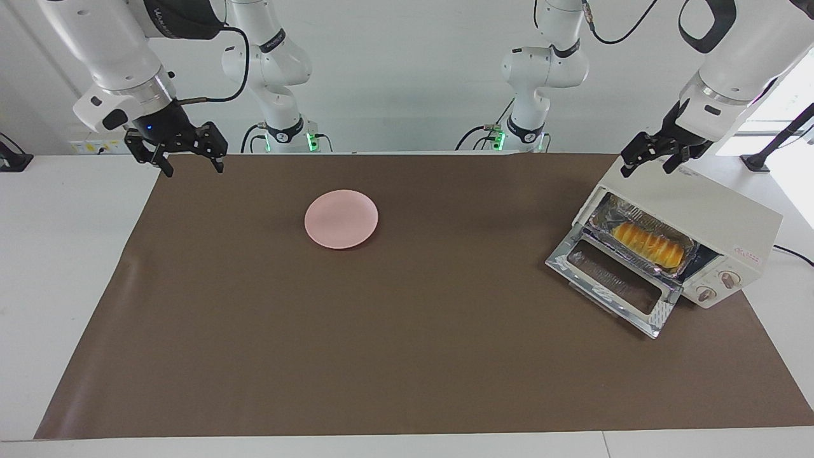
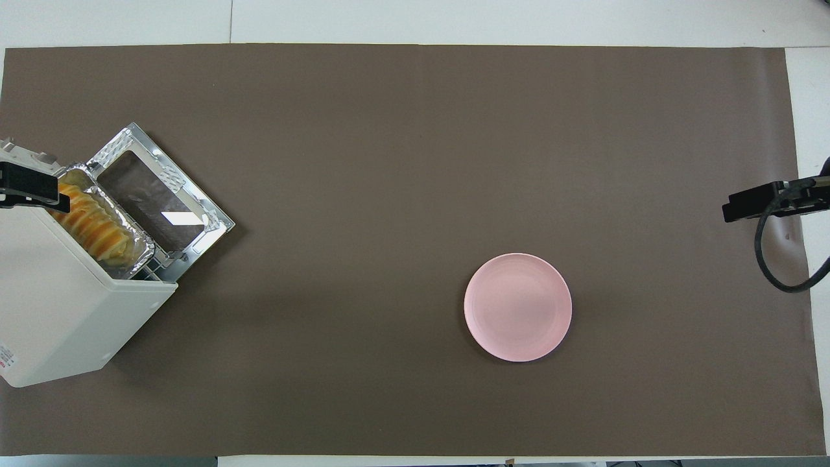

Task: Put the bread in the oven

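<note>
Both arms are glossy white with rounded segments and black bands at the joints, black cables loop along them, green lights glow at their bases, and each ends in black two-finger hardware.

A pink plate (image 1: 341, 219) lies on the brown mat (image 1: 407, 356), seemingly bare, toward the right arm's end.
</note>
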Controlling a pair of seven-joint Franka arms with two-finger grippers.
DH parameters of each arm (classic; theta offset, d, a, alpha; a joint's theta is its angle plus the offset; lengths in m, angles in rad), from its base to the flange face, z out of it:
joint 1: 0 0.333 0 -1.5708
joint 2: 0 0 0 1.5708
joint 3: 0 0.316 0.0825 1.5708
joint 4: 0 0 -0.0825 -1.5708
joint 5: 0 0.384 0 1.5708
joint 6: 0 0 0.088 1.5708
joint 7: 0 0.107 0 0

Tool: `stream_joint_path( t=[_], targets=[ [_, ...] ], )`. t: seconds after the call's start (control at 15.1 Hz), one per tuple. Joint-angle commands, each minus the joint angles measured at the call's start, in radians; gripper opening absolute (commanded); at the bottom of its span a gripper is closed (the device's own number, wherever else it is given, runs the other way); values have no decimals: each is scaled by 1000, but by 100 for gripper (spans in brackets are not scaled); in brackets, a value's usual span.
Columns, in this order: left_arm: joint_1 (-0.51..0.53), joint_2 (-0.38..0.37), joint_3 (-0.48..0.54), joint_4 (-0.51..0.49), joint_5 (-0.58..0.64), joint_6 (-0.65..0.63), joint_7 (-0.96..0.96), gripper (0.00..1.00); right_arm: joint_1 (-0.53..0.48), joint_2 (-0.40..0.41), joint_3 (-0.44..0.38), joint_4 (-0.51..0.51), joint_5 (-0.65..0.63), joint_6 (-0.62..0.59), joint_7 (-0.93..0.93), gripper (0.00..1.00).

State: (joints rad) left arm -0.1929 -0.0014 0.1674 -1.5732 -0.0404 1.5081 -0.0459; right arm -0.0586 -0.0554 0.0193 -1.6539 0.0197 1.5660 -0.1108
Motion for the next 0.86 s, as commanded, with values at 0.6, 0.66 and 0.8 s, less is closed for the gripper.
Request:
stream_joint_path(
  t=[0.6, 0.66, 0.8],
  targets=[
    [-17, -20, 11, -31, 8, 55, 12, 100, -17, -7, 13, 0, -9, -18, -18, 100],
    [-16, -20, 12, -24, 7, 47, 12, 100, -17, -7, 13, -1, -9, -18, -18, 100],
    [-17, -17, 14, -13, 7, 34, 12, 100, -17, -7, 11, -1, -9, -18, -18, 100]
  ],
)
